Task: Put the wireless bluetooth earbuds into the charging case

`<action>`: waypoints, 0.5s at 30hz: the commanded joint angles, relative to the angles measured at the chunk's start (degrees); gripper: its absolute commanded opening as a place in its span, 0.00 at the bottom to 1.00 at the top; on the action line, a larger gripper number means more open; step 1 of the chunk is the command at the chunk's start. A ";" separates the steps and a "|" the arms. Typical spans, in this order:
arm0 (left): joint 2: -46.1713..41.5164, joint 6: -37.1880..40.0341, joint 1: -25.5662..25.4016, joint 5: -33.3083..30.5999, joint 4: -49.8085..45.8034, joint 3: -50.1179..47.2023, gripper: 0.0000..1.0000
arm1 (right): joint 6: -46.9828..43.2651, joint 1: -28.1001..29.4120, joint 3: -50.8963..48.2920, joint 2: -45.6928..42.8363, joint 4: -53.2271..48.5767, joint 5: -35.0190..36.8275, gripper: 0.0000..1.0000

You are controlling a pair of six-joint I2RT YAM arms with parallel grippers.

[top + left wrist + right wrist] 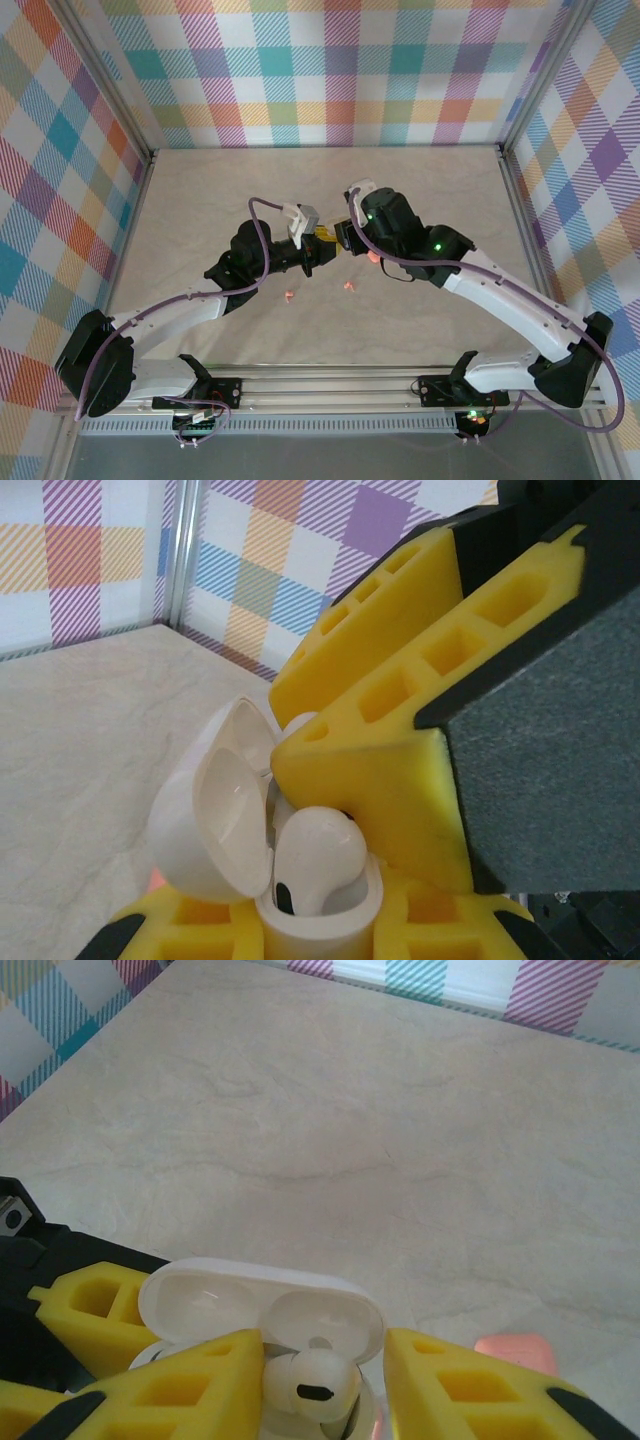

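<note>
The white charging case [322, 928] is held off the table, and my left gripper [320, 935] is shut on its base. Its lid [262, 1306] stands open. A white earbud [312, 1382] sits head-up in one socket of the case, its stem down inside. My right gripper [322, 1392] straddles that earbud from above: the left finger [180, 1385] touches it, while the right finger [450, 1385] stands off with a gap. In the top view both grippers [312, 250] [345, 240] meet mid-table. Two salmon-pink earbuds [289, 295] [349, 286] lie on the table.
A salmon-pink case [515, 1350] lies on the table just right of my right gripper, also seen as a pink spot [372, 257] in the top view. Plaid walls and metal rails [150, 160] enclose the pale marbled tabletop [420, 190].
</note>
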 commanded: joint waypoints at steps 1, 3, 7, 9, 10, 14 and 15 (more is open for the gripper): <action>-1.79 -0.14 -0.57 -0.12 4.69 1.61 0.00 | 1.97 0.81 2.28 1.84 -2.72 -3.64 0.40; -2.02 -0.03 -0.55 -0.23 4.61 1.58 0.00 | 3.81 0.81 3.79 2.04 -4.56 -1.74 0.42; -2.01 0.39 -0.55 -0.31 4.36 1.53 0.00 | 5.85 0.77 6.80 2.30 -7.06 -0.77 0.46; -1.91 0.52 -0.55 -0.23 4.51 1.64 0.00 | 6.17 0.79 8.17 2.76 -7.77 -1.56 0.47; -1.81 0.58 -0.58 -0.15 4.50 1.68 0.00 | 6.34 0.72 8.91 2.98 -8.18 -1.79 0.47; -1.96 0.43 -0.58 -0.06 4.51 1.34 0.00 | 6.87 0.78 10.99 4.08 -9.99 -2.46 0.48; -2.05 0.47 -0.55 -0.10 4.45 1.20 0.00 | 7.09 0.79 11.31 4.29 -10.21 -2.70 0.48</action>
